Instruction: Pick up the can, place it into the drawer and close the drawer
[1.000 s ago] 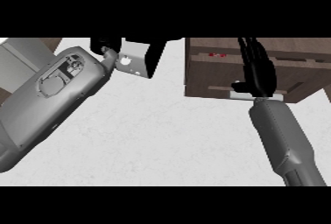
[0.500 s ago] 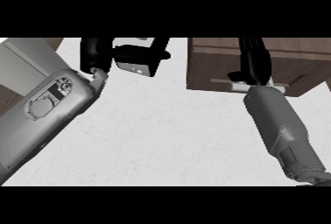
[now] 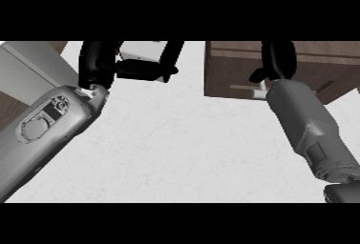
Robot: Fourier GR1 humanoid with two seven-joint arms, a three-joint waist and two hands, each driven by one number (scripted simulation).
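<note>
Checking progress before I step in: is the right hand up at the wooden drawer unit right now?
Yes. The right hand is over the front of the brown wooden drawer unit at the view's upper right, above its pale handle.

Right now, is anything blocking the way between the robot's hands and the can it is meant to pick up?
I cannot say: no can shows here. The right hand is over the brown drawer unit; the left hand is up beside a white object.

Two rounded grey forearms, each ending in a glossy black robot hand (image 3: 98, 66).
</note>
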